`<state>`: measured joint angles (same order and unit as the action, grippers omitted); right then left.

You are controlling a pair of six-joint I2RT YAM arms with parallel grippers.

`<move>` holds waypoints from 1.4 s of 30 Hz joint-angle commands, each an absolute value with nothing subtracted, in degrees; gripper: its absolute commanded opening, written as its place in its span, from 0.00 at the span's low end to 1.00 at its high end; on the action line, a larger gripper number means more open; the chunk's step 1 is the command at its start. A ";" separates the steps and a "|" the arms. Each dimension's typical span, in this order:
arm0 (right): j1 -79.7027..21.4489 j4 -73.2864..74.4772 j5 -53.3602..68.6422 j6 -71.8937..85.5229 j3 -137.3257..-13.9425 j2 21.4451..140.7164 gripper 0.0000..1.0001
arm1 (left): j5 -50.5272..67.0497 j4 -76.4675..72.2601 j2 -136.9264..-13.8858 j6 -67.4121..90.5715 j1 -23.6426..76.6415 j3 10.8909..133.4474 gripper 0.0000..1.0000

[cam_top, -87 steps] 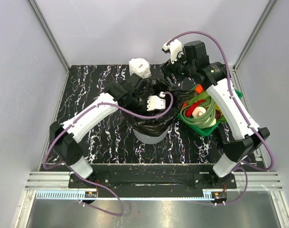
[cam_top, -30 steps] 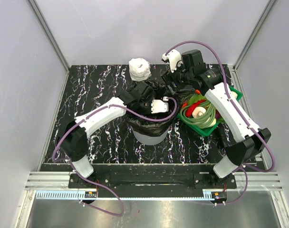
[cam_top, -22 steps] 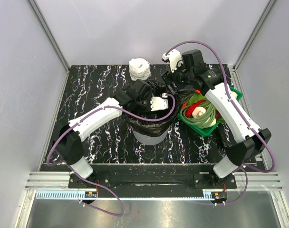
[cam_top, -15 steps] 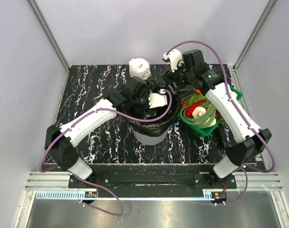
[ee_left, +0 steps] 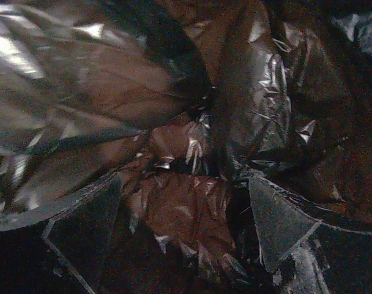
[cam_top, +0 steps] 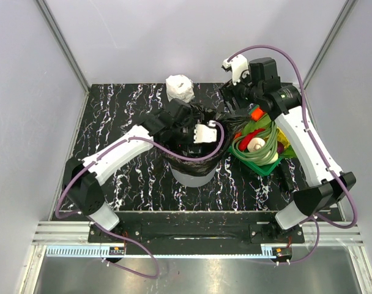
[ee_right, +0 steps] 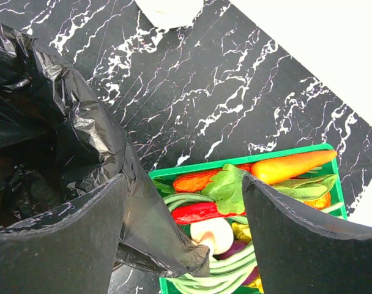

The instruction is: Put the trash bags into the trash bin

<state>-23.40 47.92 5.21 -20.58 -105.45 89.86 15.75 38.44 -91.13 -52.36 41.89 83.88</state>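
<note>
Trash bag (cam_top: 197, 161) lines trash bin (cam_top: 189, 178); vegetables (cam_top: 254, 145) fill green basket (cam_top: 263, 168).

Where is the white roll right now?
In the top view the white roll sits near the table's far edge, slightly left of centre, just beyond the bin with its black bag.

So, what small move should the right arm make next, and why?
Probably lower the right gripper and close on the loose edge of the bag: its jaws stand open, and that flap hangs toward the basket, outside the bin, while the left gripper is inside the bag.
</note>
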 commanded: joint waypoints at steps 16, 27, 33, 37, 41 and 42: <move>-20.30 47.37 7.38 -20.30 -104.15 86.13 0.81 | 20.66 49.48 -106.17 -67.06 41.75 91.67 0.87; -20.04 46.58 8.00 -20.13 -102.48 85.78 0.81 | 19.16 47.38 -108.45 -66.62 41.66 87.19 0.87; -19.95 46.67 7.91 -20.13 -101.95 85.34 0.81 | 17.84 46.32 -110.04 -66.27 41.75 85.78 0.87; -19.95 46.76 7.91 -20.04 -101.69 85.34 0.81 | 15.65 45.18 -111.09 -65.92 41.84 84.82 0.87; -19.95 46.76 8.09 -19.95 -101.60 85.52 0.81 | 14.94 42.98 -110.39 -65.48 41.75 82.97 0.87; -19.95 46.76 8.17 -19.95 -101.51 85.60 0.81 | 14.85 42.63 -110.22 -65.39 41.75 82.88 0.87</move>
